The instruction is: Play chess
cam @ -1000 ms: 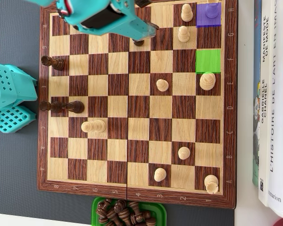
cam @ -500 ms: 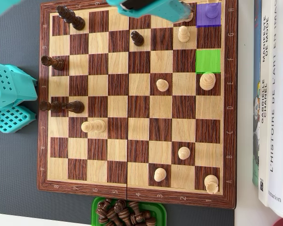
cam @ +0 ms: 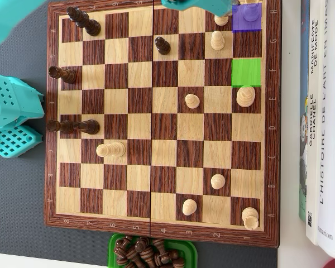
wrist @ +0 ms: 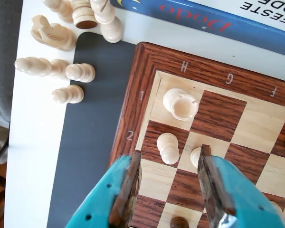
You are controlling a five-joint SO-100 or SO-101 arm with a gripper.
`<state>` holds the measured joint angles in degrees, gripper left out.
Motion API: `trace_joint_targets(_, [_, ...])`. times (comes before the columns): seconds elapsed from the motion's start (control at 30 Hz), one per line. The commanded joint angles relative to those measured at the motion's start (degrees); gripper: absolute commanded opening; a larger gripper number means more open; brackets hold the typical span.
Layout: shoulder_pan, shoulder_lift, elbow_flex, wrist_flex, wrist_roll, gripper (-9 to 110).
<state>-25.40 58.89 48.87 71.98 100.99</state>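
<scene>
In the wrist view the teal gripper (wrist: 168, 187) reaches in from the bottom edge with its two brown-padded fingers (wrist: 128, 190) slightly open and nothing between them, hanging over the corner of the wooden chessboard (wrist: 133, 90) near the marks 1, 2 and H. Just past the fingertips stand a light rook (wrist: 180, 103) on the corner square, a light pawn (wrist: 168, 147) on the dark square next to it, and a second light pawn (wrist: 195, 156) partly hidden behind the right finger. A dark piece (wrist: 179, 222) shows at the bottom edge between the fingers. Off the board, captured light pieces (wrist: 69, 71) lie on the white table and the grey mat, and a blue book (wrist: 204, 21) lies along the top. In the overhead view the arm (cam: 204, 5) crosses the top edge above the board, its fingers out of sight. A purple square (cam: 247, 17) marks the top right corner and a green square (cam: 246, 72) lies two squares below it. Dark pieces (cam: 82, 20) stand toward the left side, light ones (cam: 245, 96) toward the right, and a green tray (cam: 114, 245) of dark pieces sits below the board.
</scene>
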Motion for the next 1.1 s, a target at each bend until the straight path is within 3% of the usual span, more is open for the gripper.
trace_joint_targets(0.0, [0.35,0.53,-3.16,0.18,0.26,18])
trace_joint_targets(1.07, [1.76,-6.68,-10.02,-0.26,0.26,23])
